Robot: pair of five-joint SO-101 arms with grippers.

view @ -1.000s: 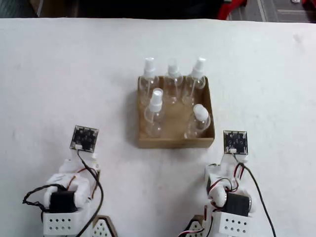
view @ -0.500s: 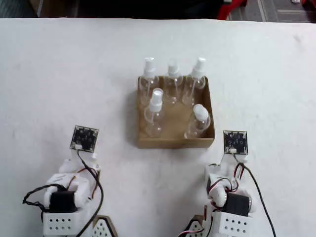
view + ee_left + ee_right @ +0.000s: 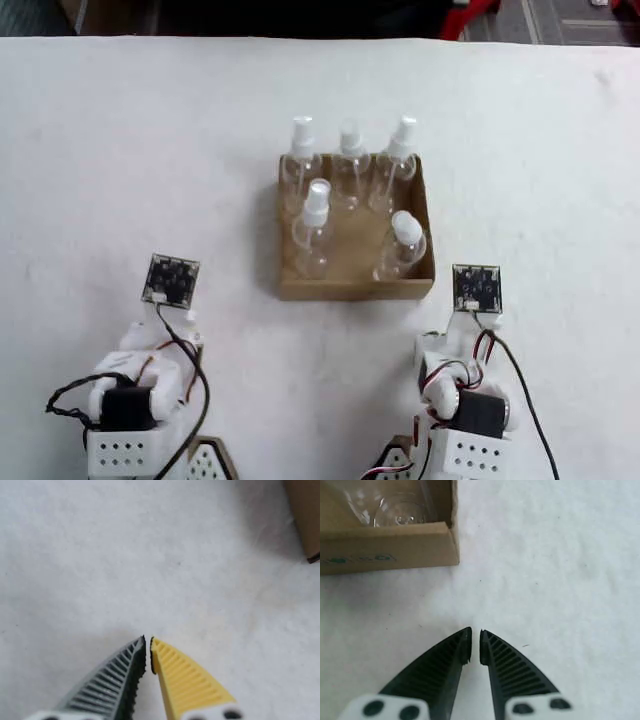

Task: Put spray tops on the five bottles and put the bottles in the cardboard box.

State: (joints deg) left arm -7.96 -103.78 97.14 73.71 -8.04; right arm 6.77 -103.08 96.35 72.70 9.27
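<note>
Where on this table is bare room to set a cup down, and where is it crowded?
Bare table lies wide left of the cardboard box, right of it, and beyond it. A narrower strip is free before the box, between the left arm and the right arm. Inside the box is crowded: five bottles stand close together.

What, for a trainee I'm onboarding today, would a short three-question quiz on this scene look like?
1. How many bottles stand in the cardboard box?
2. True or false: the left gripper holds a bottle.
3. The right gripper is: A) inside the box; B) over bare table beside a box corner; C) shut on a bottle.
Key: 1) five; 2) false, it is shut and empty; 3) B.
</note>
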